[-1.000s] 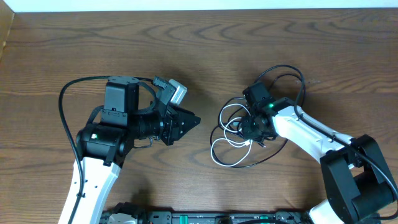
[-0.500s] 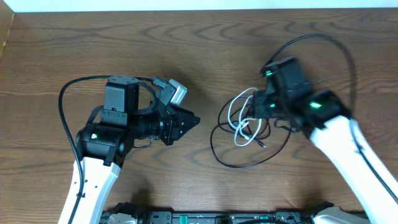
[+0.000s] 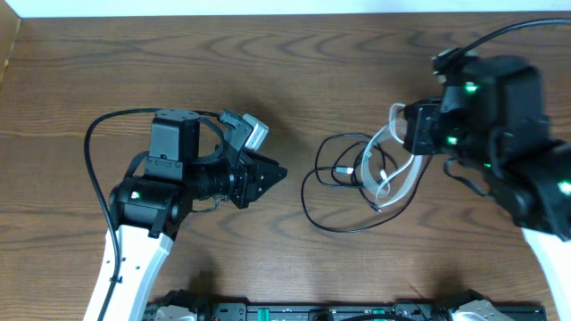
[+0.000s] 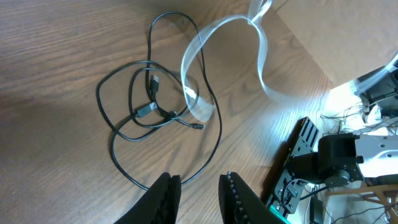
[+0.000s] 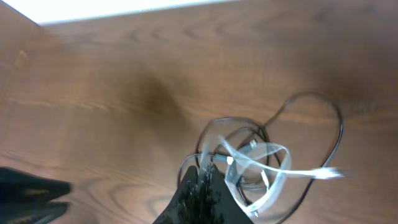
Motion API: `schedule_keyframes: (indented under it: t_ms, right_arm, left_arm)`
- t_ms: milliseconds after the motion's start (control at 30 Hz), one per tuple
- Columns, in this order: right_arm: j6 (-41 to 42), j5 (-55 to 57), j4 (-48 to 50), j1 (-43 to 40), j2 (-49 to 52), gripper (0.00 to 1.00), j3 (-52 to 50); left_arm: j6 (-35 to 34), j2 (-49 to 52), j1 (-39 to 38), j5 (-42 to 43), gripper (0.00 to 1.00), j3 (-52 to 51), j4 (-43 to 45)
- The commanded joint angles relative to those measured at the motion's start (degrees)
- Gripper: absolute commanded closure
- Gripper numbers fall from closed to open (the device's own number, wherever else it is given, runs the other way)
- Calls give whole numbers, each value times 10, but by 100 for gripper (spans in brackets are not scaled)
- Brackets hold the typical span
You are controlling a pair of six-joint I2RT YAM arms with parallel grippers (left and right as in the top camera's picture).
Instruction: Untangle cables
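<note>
The black cable point(image 3: 305, 198) lies in loose loops on the wooden table, right of centre. My right gripper point(image 3: 406, 132) is raised above the table and shut on the white cable point(image 3: 368, 159). That cable hangs from it in blurred loops that still pass through the black loops. In the right wrist view the shut fingertips point(image 5: 205, 175) pinch the white cable point(image 5: 298, 172) over the black cable point(image 5: 340, 124). My left gripper point(image 3: 277, 174) points at the tangle from the left. Its jaws point(image 4: 198, 196) stand a little apart with nothing between them, short of the black cable point(image 4: 147, 111) and white cable point(image 4: 200, 107).
Bare wooden tabletop point(image 3: 294, 71) stretches around the tangle. The left arm's thick black wire point(image 3: 94, 169) arcs out over the table's left side. A black equipment rail point(image 3: 294, 312) runs along the near edge.
My right arm has risen and swung right, lifting the white cable off the table but not clear of the black loops. The black cable shifted slightly. The left arm stayed put.
</note>
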Motion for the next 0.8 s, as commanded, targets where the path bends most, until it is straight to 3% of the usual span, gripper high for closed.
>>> schedule_keyframes:
  t_ms: [0, 300, 600, 767]
  right_arm:
    - [-29, 4, -17, -10, -11, 99, 50]
    - [-30, 30, -59, -18, -11, 99, 61]
    - [-10, 143, -72, -26, -12, 99, 81]
    - [-11, 137, -77, -28, -12, 99, 101]
  left_arm:
    - [10, -3, -1, -3, 74, -4, 0]
    - [10, -3, -1, -3, 74, -4, 0]
    - [7, -3, -1, -3, 74, -4, 0]
    - [8, 2, -1, 14, 67, -4, 9]
